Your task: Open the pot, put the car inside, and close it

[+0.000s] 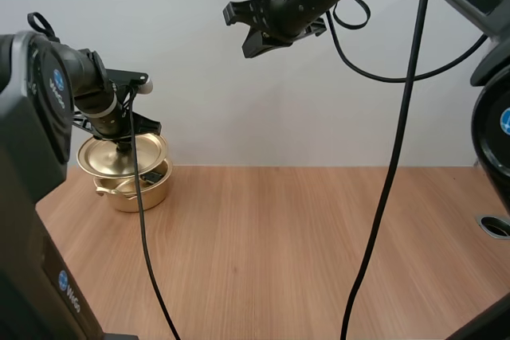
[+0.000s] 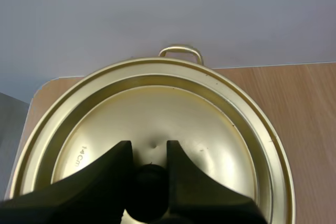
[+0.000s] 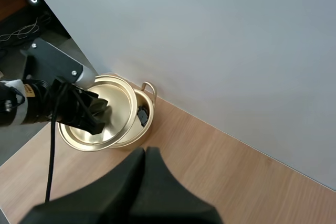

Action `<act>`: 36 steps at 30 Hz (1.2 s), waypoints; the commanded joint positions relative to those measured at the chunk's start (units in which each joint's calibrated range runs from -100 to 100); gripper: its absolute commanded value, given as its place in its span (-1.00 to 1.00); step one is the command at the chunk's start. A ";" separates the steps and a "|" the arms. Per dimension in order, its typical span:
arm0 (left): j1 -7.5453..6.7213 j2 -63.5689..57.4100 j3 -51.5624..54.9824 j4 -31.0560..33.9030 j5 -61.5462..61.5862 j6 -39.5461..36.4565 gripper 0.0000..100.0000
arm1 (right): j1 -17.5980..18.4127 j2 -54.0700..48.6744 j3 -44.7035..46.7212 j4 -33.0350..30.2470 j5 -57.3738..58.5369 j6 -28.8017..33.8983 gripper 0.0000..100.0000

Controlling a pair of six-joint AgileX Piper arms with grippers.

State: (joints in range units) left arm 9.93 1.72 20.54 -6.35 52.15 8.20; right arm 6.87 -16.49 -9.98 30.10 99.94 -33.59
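Far left corner of the counter (image 1: 303,244): gold pot (image 1: 143,193), mouth partly uncovered on the side toward the right edge. Over it, shifted toward the left edge: gold lid (image 1: 107,158), overlapping most of the mouth; cannot tell whether touching the rim. Inside the pot, in the uncovered crescent: small dark car (image 3: 142,115), already in place, so only the closing left, by the look of it.

Left gripper (image 2: 148,153) above the lid, its 2 fingers (image 2: 105,182) narrow and pinched on the black knob (image 2: 148,192) at the lid's centre. Right gripper (image 1: 239,31) raised high over the middle of the counter, well apart from the pot, fingers pressed together on nothing.

To close well:
- Slide the lid toward the right edge until centred over the pot's rim, keep it level, then lower straight down.
- Watch the car. Appears to lie low against the wall, but check for any part poking above the rim before seating.
- Keep the pinch on the knob until seated evenly all round. Let go only then, and lift straight up to avoid dragging the lid askew.
- Leave the right arm parked high, clear of the path.
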 commanded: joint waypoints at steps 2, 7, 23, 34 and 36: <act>-0.02 1.02 0.07 -1.83 -1.16 1.65 -1.00 | -0.03 -0.62 0.02 -0.15 0.06 0.05 -1.00; -0.02 3.51 0.07 -1.94 -3.93 1.65 -1.00 | -0.03 -1.26 0.02 -0.35 0.06 0.05 -1.00; -0.02 8.91 -0.24 -1.94 -12.33 1.65 -1.00 | -0.03 -4.49 0.02 -0.35 0.06 0.05 -1.00; -0.39 8.91 -0.24 -1.94 -15.42 1.65 -1.00 | -0.03 -4.62 0.02 -0.35 0.06 0.05 -1.00; -0.68 8.91 -0.24 -1.94 -15.42 1.65 -1.00 | -0.03 -4.62 0.02 -0.35 0.06 0.05 -1.00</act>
State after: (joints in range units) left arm 9.29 10.66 20.30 -8.28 36.70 9.86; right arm 6.87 -21.13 -9.98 29.77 99.94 -33.59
